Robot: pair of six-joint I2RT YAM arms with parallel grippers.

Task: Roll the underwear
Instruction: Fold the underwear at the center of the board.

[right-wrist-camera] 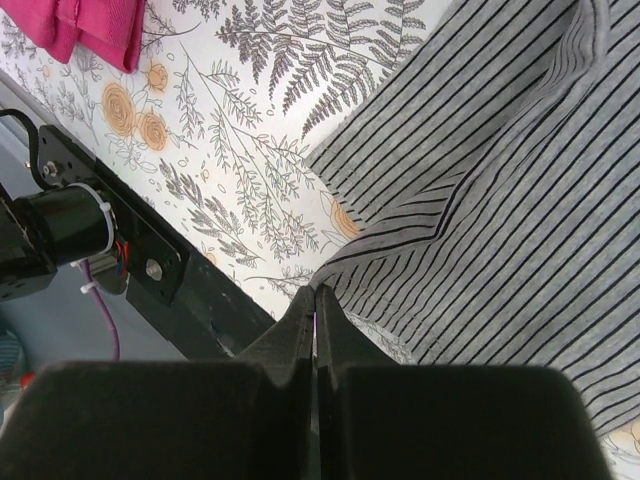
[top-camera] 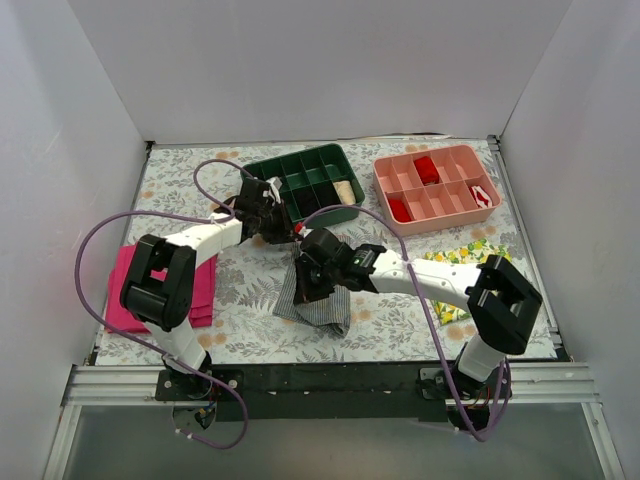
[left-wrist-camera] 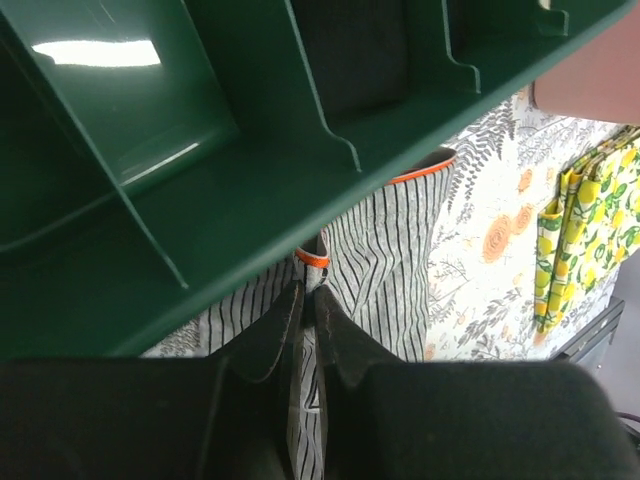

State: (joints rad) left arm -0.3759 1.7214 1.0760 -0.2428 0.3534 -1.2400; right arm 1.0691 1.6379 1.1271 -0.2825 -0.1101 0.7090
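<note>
Right at the tips of the right claw (right-wrist-camera: pixel 316 292), a corner of the underwear (right-wrist-camera: pixel 480 200). Fingers pressed together, no gap showing: clamped on that striped hem, going by the creases fanning out from the pinch. Held clear of the floral table cover (right-wrist-camera: pixel 230 130), probably to keep this end anchored and taut. Ahead and far left of that claw, the magenta cloth (right-wrist-camera: pixel 90 25), well apart and out of play.

Over to the left claw (left-wrist-camera: pixel 308 292) now. Nearly closed, only a sliver between the pads, striped fabric running up through that sliver. Gripping the underwear too, most likely, with the orange-trimmed waistband just beyond the tips. Directly ahead and above those tips, the green tray (left-wrist-camera: pixel 200 200), very close, so little room for pushing forward. Away to the right of the left claw, the lemon-print cloth (left-wrist-camera: pixel 585 230), lying apart.

No roll formed yet; garment caught between the two claws, bunched under the right one. Next, at a guess: letting go of both pinched ends, minding the tray rim.
</note>
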